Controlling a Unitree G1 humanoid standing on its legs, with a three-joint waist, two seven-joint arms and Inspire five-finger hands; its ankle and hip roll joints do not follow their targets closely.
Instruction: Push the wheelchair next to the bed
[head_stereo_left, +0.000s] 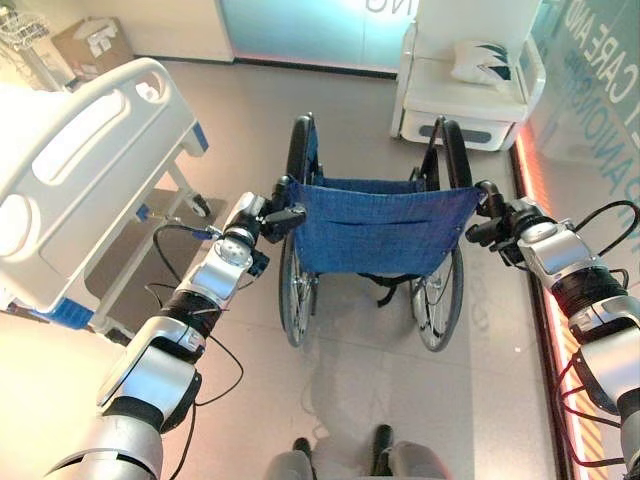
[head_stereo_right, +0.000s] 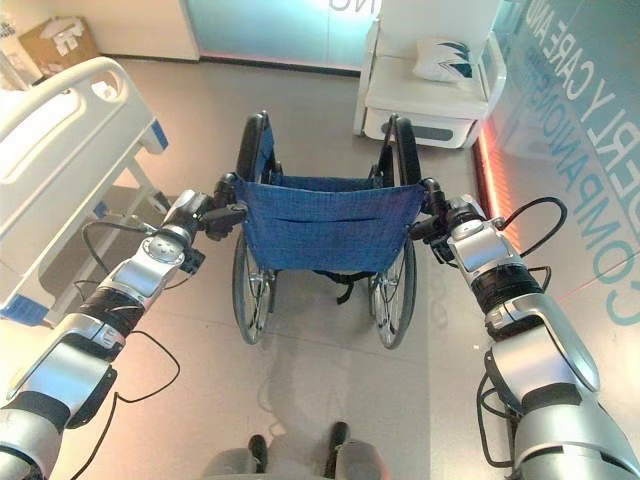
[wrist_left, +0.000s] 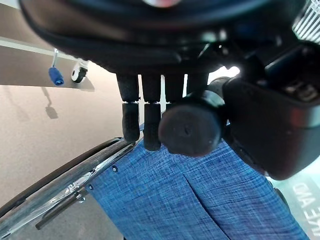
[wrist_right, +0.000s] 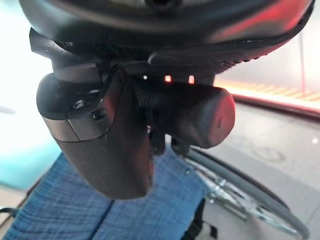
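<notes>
White plastic-railed hospital bed (head_stereo_left: 90, 170) stood at the robot's left; the blue fabric-backed wheelchair (head_stereo_left: 375, 230) stood near, facing away, apart from it. Steering leftward with even pressure on both grips seemed advisable. The left hand (head_stereo_left: 278, 213) and right hand (head_stereo_left: 492, 222) had fingers (wrist_left: 131, 117) curled round the black push handles, arms extended forward.

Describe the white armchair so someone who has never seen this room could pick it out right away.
Start at the wheelchair with the blue fabric back in the middle of the floor, held by the left hand and the right hand. Past it, against the far wall, stands the white armchair. Unlike the bed, it carries a patterned cushion.
</notes>
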